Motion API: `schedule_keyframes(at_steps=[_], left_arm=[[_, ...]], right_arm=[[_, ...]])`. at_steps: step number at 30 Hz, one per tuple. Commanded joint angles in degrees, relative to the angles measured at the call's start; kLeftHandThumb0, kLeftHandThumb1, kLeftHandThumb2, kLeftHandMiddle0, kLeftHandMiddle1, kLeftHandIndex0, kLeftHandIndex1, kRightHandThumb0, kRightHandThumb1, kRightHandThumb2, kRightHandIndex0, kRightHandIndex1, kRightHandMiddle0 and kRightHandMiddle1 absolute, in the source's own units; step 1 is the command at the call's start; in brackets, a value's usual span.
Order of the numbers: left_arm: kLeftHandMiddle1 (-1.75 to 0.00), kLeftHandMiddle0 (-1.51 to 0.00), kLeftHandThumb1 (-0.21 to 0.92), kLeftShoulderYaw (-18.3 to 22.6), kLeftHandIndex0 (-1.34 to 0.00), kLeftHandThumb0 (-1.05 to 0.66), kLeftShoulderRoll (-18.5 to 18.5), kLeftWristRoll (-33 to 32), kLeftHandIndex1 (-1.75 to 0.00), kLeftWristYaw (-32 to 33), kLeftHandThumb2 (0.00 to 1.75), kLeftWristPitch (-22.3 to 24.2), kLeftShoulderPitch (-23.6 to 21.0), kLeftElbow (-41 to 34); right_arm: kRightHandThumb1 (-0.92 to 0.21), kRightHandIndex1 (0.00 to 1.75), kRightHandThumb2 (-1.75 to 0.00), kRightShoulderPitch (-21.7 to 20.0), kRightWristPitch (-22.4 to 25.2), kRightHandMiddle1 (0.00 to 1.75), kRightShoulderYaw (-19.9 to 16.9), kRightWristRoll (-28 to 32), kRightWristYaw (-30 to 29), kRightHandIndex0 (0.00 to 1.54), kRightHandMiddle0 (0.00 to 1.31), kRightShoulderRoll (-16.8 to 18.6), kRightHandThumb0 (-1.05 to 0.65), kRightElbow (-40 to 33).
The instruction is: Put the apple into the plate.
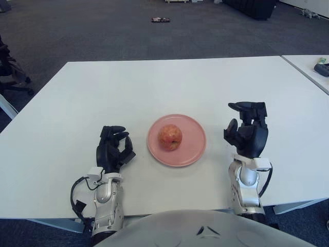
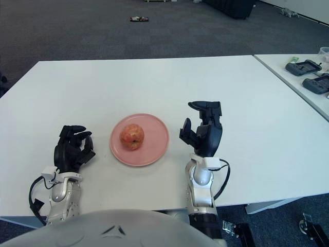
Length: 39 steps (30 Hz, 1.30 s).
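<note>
A red-yellow apple (image 1: 170,137) sits on the pink plate (image 1: 194,150) near the front middle of the white table (image 1: 154,87). My right hand (image 1: 247,128) is raised just right of the plate, fingers spread, holding nothing. My left hand (image 1: 114,146) shows left of the plate, fingers loosely curled, holding nothing. Neither hand touches the apple or the plate.
A second white table (image 2: 303,82) stands at the right with dark devices (image 2: 303,67) on it. An office chair base (image 1: 13,77) is at the far left. A small dark object (image 1: 160,20) lies on the carpet beyond the table.
</note>
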Motion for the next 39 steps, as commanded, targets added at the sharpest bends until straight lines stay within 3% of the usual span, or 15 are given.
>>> schedule_keyframes(at_steps=[1, 14, 23, 39], left_arm=[[-1.71, -0.43, 0.49, 0.02, -0.32, -0.01, -0.94, 0.19, -1.75, 0.9, 1.11, 2.66, 1.4, 1.65], [-1.67, -0.45, 0.49, -0.09, -0.34, -0.01, -0.97, 0.7, -1.75, 1.84, 1.1, 5.11, 1.74, 0.01], [-1.71, -0.44, 0.47, -0.09, -0.35, -0.01, -1.14, 1.29, -1.75, 2.25, 1.13, 5.31, 1.73, -0.34], [-1.69, -0.45, 0.46, 0.1, -0.36, -0.01, -0.78, 1.59, -1.75, 2.61, 1.14, 5.49, 1.71, -0.1]], right_arm=[[-0.54, 1.74, -1.04, -1.42, -2.68, 1.75, -0.9, -1.4, 0.23, 0.63, 0.44, 0.32, -0.42, 2.03], [-0.55, 1.75, -1.03, -0.1, -1.08, 1.75, -1.32, -3.04, 2.51, 0.85, 0.43, -1.12, -0.41, 5.82], [-0.51, 1.75, -1.09, 3.02, 9.83, 1.75, 1.19, 4.53, 12.14, 0.89, 0.46, -3.7, -0.42, 3.48], [-0.45, 1.75, -1.16, 7.17, 24.13, 1.75, 1.19, 8.95, 17.69, 0.92, 0.5, -4.3, -0.44, -2.48]])
